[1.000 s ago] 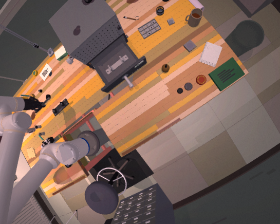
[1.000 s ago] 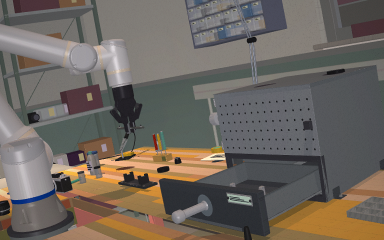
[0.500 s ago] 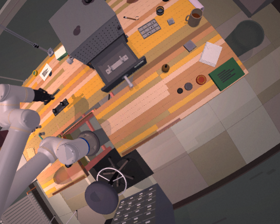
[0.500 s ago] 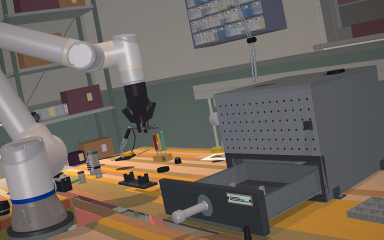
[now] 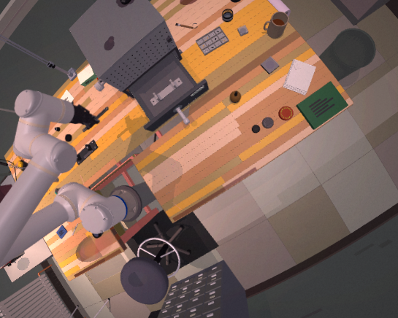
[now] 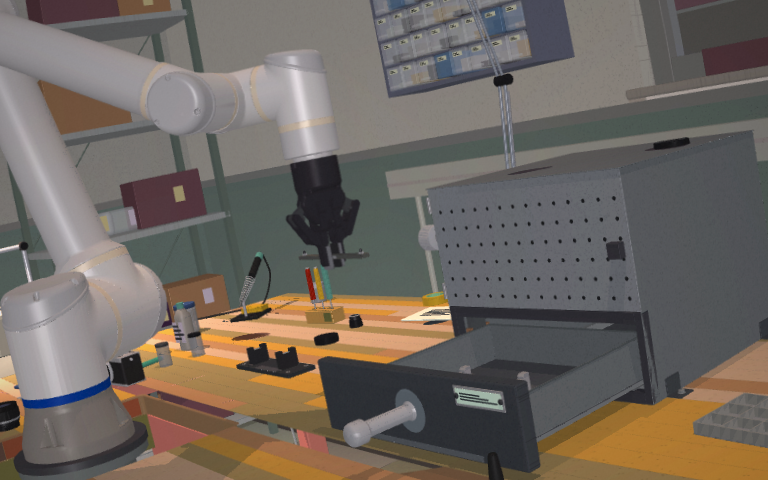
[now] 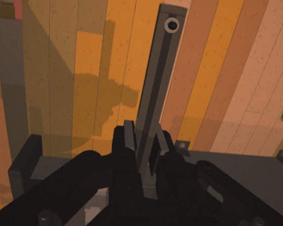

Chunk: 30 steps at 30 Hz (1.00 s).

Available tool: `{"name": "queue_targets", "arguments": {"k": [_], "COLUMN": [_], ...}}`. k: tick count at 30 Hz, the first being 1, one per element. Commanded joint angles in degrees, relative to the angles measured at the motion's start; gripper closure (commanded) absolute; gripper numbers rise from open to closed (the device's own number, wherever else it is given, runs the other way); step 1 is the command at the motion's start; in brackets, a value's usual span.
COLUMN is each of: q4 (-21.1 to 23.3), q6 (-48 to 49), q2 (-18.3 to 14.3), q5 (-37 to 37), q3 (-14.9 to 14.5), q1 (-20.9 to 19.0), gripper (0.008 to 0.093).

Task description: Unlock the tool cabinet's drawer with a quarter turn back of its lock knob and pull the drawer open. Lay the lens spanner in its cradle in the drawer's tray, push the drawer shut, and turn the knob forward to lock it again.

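The lens spanner [image 7: 157, 82], a slim dark bar with a small round knurled screw near its far end, is gripped at its middle by my closed gripper [image 6: 330, 257] and hangs level high above the bench, left of the tool cabinet [image 6: 597, 250]. In the side camera the spanner [image 5: 95, 117] shows as a thin dark bar at my gripper [image 5: 90, 119]. The cabinet's drawer [image 6: 483, 380] stands pulled out, its grey tray carrying a cradle [image 5: 165, 91] with two pairs of small posts. A pale handle [image 6: 379, 423] sticks out of the drawer front.
A grey compartment tray [image 5: 212, 40] lies on the bench beyond the cabinet, near a mug [image 5: 276, 24]. Below my gripper sit a black two-post stand [image 6: 275, 360], a soldering iron stand [image 6: 251, 285], a block of screwdrivers [image 6: 320, 297] and small black caps.
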<state>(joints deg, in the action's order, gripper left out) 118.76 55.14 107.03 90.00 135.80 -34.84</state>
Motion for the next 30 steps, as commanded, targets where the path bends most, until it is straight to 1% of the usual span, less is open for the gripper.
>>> {"name": "queue_targets", "arguments": {"k": [1,8,15,23,30], "q4": [0.25,1.81,2.78,3.12,3.02], "q6": [0.80,6.55,10.80,14.12,15.96], "q2": [-0.66,-6.02,-11.37,-16.65,-20.14], "q5": [0.00,0.00,0.00,0.00,0.00], "q3": [-0.51,-4.31,-8.70,-13.65,-17.25], "q1": [0.79,6.53,10.77,14.08,15.92], "gripper": [0.0934,0.0934,0.0934,0.0934,0.0934]}}
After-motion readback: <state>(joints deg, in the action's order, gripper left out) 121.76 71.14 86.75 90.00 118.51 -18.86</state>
